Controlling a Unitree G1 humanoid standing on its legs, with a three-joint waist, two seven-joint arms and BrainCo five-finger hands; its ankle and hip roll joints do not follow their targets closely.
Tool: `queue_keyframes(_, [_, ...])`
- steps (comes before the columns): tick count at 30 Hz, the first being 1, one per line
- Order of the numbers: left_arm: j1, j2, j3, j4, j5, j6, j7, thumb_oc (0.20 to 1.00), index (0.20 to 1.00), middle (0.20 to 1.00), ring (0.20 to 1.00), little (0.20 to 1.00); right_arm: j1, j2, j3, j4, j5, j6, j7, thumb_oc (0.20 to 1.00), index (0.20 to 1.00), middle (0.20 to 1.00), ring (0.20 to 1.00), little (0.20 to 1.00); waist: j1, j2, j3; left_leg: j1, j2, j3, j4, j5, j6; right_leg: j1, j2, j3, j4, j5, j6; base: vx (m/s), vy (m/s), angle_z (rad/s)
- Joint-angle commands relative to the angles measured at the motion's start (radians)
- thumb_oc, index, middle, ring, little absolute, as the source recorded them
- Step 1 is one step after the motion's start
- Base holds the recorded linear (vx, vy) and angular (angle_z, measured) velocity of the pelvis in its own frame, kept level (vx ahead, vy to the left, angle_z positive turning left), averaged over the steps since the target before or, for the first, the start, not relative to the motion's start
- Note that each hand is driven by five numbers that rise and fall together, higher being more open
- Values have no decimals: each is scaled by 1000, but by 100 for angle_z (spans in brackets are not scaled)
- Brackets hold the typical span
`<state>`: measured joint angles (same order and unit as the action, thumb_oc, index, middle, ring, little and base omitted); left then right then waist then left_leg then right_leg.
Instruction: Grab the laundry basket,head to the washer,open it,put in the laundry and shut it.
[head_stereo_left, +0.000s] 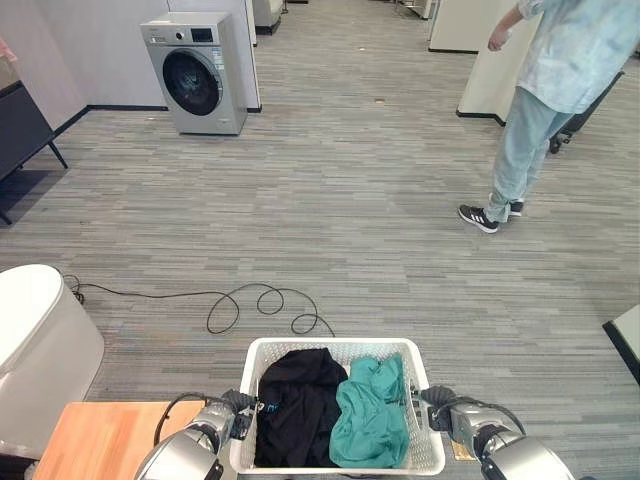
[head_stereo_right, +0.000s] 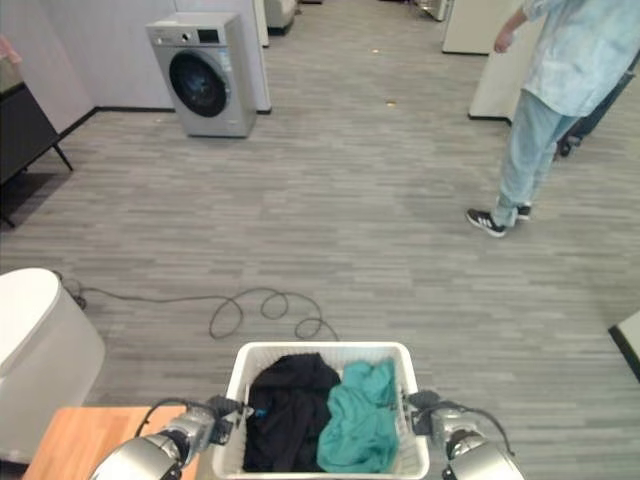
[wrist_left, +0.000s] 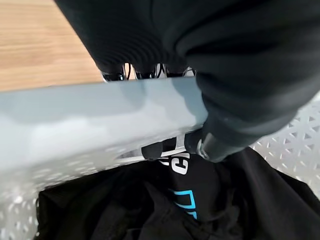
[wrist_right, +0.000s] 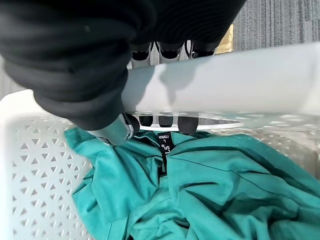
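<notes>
The near rim of the laundry basket (head_stereo_left: 300, 350) is just inside the picture's bottom edge, while the wooden table (head_stereo_left: 100, 435) beside it runs off that edge. The person (head_stereo_left: 545, 100) far right of the basket is cut off below the shoulders. The black garment (wrist_left: 200, 200) hides the basket's floor beneath it.
</notes>
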<state>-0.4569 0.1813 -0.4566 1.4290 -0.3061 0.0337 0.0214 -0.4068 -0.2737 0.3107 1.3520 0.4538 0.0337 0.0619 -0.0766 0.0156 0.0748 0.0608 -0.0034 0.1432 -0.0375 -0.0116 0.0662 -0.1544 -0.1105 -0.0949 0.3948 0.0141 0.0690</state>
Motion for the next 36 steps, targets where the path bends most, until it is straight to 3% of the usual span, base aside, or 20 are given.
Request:
queue_keyframes(1, [-151, -62, 6, 17, -59, -55, -80, 200, 200, 200, 200, 200, -120, 19, -52, 49, 89, -24, 49, 200, 200, 200, 200, 200, -15, 30, 28, 44, -40, -12, 63, -96, 20, -107, 21, -20, 154, -13, 76, 198, 46, -12])
queue_keyframes(2, [-159, -59, 10, 26, -61, -52, -81, 200, 200, 200, 200, 200, -127, 16, -50, 53, 84, -22, 47, 200, 200, 200, 200, 200, -19, 29, 29, 55, -45, -16, 58, -102, 18, -121, 20, -33, 107, -11, 74, 392, -34, -9])
queue_keyframes(3, [-178, -49, 20, 38, -53, -47, -87, 200, 200, 200, 200, 200, -144, 7, -33, 70, 63, -9, 47, 200, 200, 200, 200, 200, -35, 22, 21, 87, -53, -24, 53, -133, 3, -146, -5, -56, -95, 13, 61, 319, -41, 18])
queue_keyframes(4, [-179, -50, 21, 39, -53, -47, -87, 200, 200, 200, 200, 200, -144, 7, -32, 70, 63, -10, 47, 200, 200, 200, 200, 200, -36, 25, 23, 89, -49, -25, 54, -135, 2, -140, -2, -60, -100, 14, 61, 366, -74, 39])
queue_keyframes(6, [-185, -40, 36, 51, -36, -48, -88, 200, 200, 200, 200, 200, -153, -3, -21, 76, 49, -1, 43, 200, 200, 200, 200, 200, -76, 17, 21, 147, -42, -53, 66, -188, -25, -188, 8, 9, -296, 94, 77, 423, -98, 36])
queue_keyframes(10, [-179, -49, 52, 65, -5, -48, -90, 200, 200, 200, 200, 200, -138, -3, -30, 83, 52, 14, 61, 200, 200, 200, 200, 200, -102, 16, 11, 219, -21, -75, 94, -242, -47, -226, -2, -15, -337, 138, 91, 415, -134, 20])
queue_keyframes(12, [-167, -59, 56, 68, -10, -45, -91, 200, 200, 200, 200, 200, -107, -18, -27, 69, 58, 17, 69, 200, 200, 200, 200, 200, -127, 4, -11, 231, -2, -94, 162, -235, -71, -201, 36, 33, -282, 146, 65, 580, -292, 40])
queue_keyframes(14, [-149, -69, 54, 64, -30, -38, -95, 200, 200, 200, 200, 200, -86, -23, -26, 62, 68, 20, 71, 200, 200, 200, 200, 200, -143, 14, -37, 201, 41, -106, 298, -150, -106, -166, 93, 41, -232, 98, 28, 514, -342, 86])
queue_keyframes(17, [-104, -70, 52, 63, -33, -27, -108, 200, 200, 200, 200, 200, -53, -41, -16, 52, 73, 17, 78, 200, 200, 200, 200, 200, -150, -12, -48, 24, 93, -109, 749, 118, -151, -65, 131, 37, -221, 32, -71, 493, -464, 43])
queue_keyframes(18, [-93, -60, 57, 60, -29, -19, -108, 200, 200, 200, 200, 200, -43, -41, -14, 41, 75, 15, 75, 200, 200, 200, 200, 200, -142, -36, -40, -35, 129, -72, 906, 151, -151, -28, 141, 39, -221, 10, -104, 426, -581, -16])
queue_keyframes(21, [-102, -48, 66, 64, -21, -12, -98, 200, 200, 200, 200, 200, -48, -55, 15, 39, 57, 19, 65, 200, 200, 200, 200, 200, -73, -79, 15, -248, 188, -5, 1207, 105, -136, 65, 152, 49, -217, -49, -149, 362, -387, -8])
queue_keyframes(22, [-109, -57, 59, 78, -10, -7, -97, 200, 200, 200, 200, 200, -60, -49, 22, 60, 46, 24, 60, 200, 200, 200, 200, 200, -43, -78, 19, -330, 82, 16, 1140, 67, -127, 101, 153, 69, -231, -53, -136, 587, -115, 4])
queue_keyframes(23, [-110, -67, 59, 85, -14, -9, -94, 200, 200, 200, 200, 200, -62, -40, 26, 78, 28, 29, 66, 200, 200, 200, 200, 200, -6, -69, 19, -425, 38, 77, 968, 73, -129, 154, 158, 92, -260, -63, -121, 486, -14, 22])
queue_keyframes(24, [-110, -67, 58, 85, -14, -9, -94, 200, 200, 200, 200, 200, -62, -39, 26, 78, 28, 29, 66, 200, 200, 200, 200, 200, -4, -74, 17, -423, 34, 82, 961, 77, -128, 152, 154, 95, -261, -62, -120, 488, -18, -10])
queue_keyframes(27, [-107, -73, 42, 76, -16, -21, -91, 200, 200, 200, 200, 200, -63, -35, 31, 68, 28, 20, 67, 200, 200, 200, 200, 200, 41, -29, 29, -409, 80, 90, 425, 107, -91, 260, 174, 124, -295, -122, -91, 567, 117, -50])
queue_keyframes(29, [-105, -68, 27, 65, -15, -45, -89, 200, 200, 200, 200, 200, -68, -11, 48, 50, 14, 2, 68, 200, 200, 200, 200, 200, 102, 1, 34, -459, 87, -75, 78, 166, -117, 370, 168, 196, -291, -209, -68, 886, 200, -54])
queue_keyframes(32, [-82, -52, 30, 57, -11, -48, -85, 200, 200, 200, 200, 200, -56, 9, 48, 38, 13, 4, 79, 200, 200, 200, 200, 200, 97, -2, 15, -459, 118, 3, 210, 176, -116, 401, 135, 199, -223, -284, -53, 436, 80, -86])
queue_keyframes(34, [-74, -48, 26, 62, 1, -46, -84, 200, 200, 200, 200, 200, -43, 28, 49, 26, 21, 9, 90, 200, 200, 200, 200, 200, 114, -8, -4, -452, 96, -21, 242, 194, -93, 416, 112, 208, -163, -272, -40, 687, 196, -31])
queue_keyframes(35, [-50, -50, 27, 78, 23, -35, -92, 200, 200, 200, 200, 200, -7, 36, 30, 16, 15, 3, 106, 200, 200, 200, 200, 200, 124, -27, -33, -407, 42, -37, 246, 153, -50, 348, 69, 188, 92, -112, 24, 911, 295, -50])
queue_keyframes(36, [-44, -49, 30, 77, 19, -32, -95, 200, 200, 200, 200, 200, 4, 32, 25, 10, 18, 4, 106, 200, 200, 200, 200, 200, 122, -24, -29, -380, 33, -34, 252, 131, -37, 305, 63, 174, 190, -13, 40, 766, 287, -58])
